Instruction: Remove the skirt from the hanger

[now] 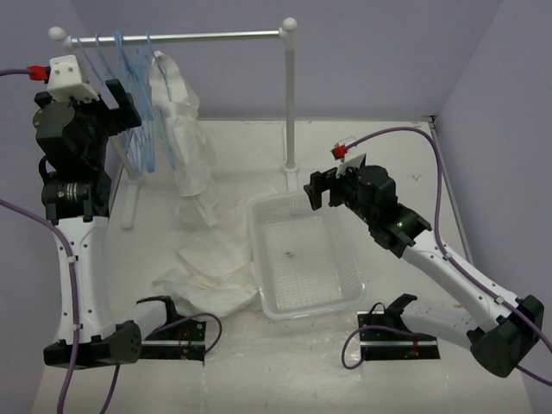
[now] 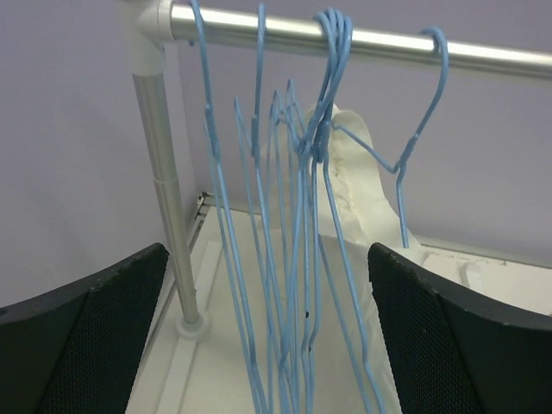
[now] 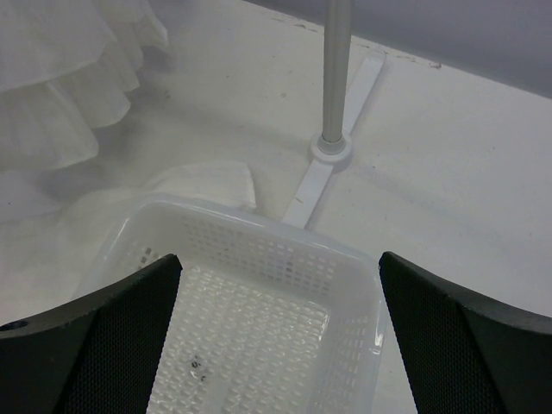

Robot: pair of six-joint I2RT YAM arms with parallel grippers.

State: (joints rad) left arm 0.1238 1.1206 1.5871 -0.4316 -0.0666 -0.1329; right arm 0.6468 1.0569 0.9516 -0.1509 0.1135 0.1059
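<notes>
lavender walls around a white tabletop [image 1: 276, 371]. a clothes rack [image 1: 207, 36] spans the far half: a metal rail on two white posts. the left arm is raised beside the rack's left post. the right arm reaches in low from the right.

a clear plastic basket [image 1: 258, 250] sits mid-tabletop, just in front of the rack's right post. the skirt [image 1: 207, 267] is on no hanger. it lies crumpled on the tabletop left of the basket, touching the basket's left wall. in the right wrist view a fold of the skirt [image 3: 211, 183] shows just past the basket's far rim.

a white tiered ruffled garment [image 1: 179, 129] hangs on a blue hanger from the left part of the rail, its lower end down near the tabletop. a bunch of blue wire hangers [image 1: 142, 95] hangs on the rail just left of it.

the left gripper [image 1: 121, 102] is level with the hangers, fingers spread wide, holding nothing. the right gripper [image 1: 317, 191] is over the basket's far right corner, fingers also spread wide, holding nothing.
</notes>
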